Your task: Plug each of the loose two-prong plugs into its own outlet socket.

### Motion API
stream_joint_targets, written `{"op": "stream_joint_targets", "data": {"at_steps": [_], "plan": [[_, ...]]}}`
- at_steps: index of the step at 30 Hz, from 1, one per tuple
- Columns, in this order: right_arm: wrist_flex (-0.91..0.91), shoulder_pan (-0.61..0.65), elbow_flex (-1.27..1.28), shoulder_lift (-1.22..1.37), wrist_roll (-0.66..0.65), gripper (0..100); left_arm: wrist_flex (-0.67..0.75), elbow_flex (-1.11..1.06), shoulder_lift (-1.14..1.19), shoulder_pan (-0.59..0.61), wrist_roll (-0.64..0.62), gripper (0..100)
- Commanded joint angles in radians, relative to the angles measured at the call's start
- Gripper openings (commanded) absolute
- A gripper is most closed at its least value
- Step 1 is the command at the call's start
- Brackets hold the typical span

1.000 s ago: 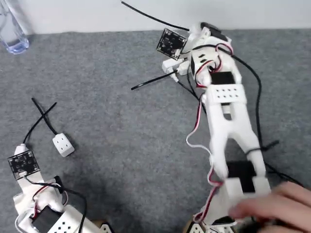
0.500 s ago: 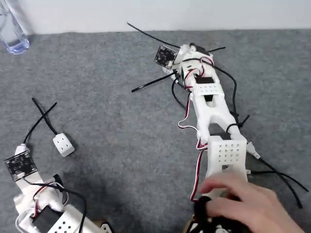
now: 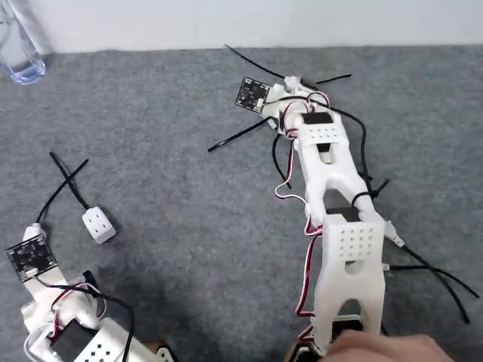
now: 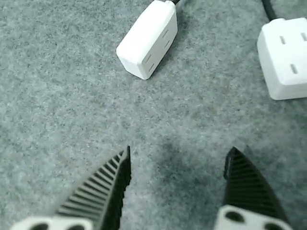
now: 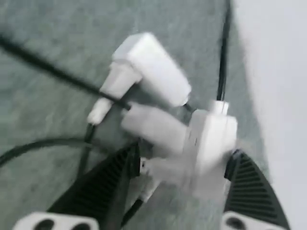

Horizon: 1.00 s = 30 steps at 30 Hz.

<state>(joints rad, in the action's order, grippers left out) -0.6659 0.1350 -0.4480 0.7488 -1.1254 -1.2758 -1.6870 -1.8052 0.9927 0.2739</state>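
Observation:
In the left wrist view, my left gripper (image 4: 178,165) is open over bare carpet. Two white outlet sockets lie beyond it, one (image 4: 148,38) slanted and one (image 4: 288,57) off to the side. The high view shows a socket (image 3: 98,224) on a black cord near the left arm (image 3: 68,324). The right arm (image 3: 332,188) stretches to the far middle of the table. Its gripper (image 5: 184,167) is open around a blurred cluster of white plugs (image 5: 148,72) and a white block (image 5: 211,139) with black cords.
Grey carpet (image 3: 173,151) covers the table. A clear bottle (image 3: 19,45) stands at the far left corner. Black cords (image 3: 241,136) trail around the right arm's wrist and along its right side (image 3: 423,264). A person's hand (image 3: 377,351) rests at the right arm's base.
The right arm has straightened and swung, and the plugs and cords at its wrist have shifted. The person's hand has dropped toward the bottom edge. The left arm has barely moved.

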Motion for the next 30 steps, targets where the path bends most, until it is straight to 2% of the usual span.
{"op": "stream_joint_targets", "data": {"at_steps": [1, 11, 18, 25, 30], "plan": [[-0.134, 0.005, -0.038, -0.143, -0.005, 27.8, 0.021, 0.005, -0.015, 0.000, -0.008, 30], [-0.648, 0.047, -0.038, -0.453, -0.003, 27.7, 0.021, 0.005, -0.015, 0.000, -0.008, 30], [-0.909, 0.047, -0.037, -0.559, 0.034, 27.7, 0.021, 0.005, -0.015, 0.000, -0.008, 30], [-0.947, 0.021, -0.034, -0.572, 0.433, 27.7, 0.020, 0.005, -0.015, 0.003, -0.008, 30], [-0.986, -0.008, -0.032, -0.572, 0.809, 27.7, 0.017, 0.005, -0.015, 0.006, -0.008, 30]]}}
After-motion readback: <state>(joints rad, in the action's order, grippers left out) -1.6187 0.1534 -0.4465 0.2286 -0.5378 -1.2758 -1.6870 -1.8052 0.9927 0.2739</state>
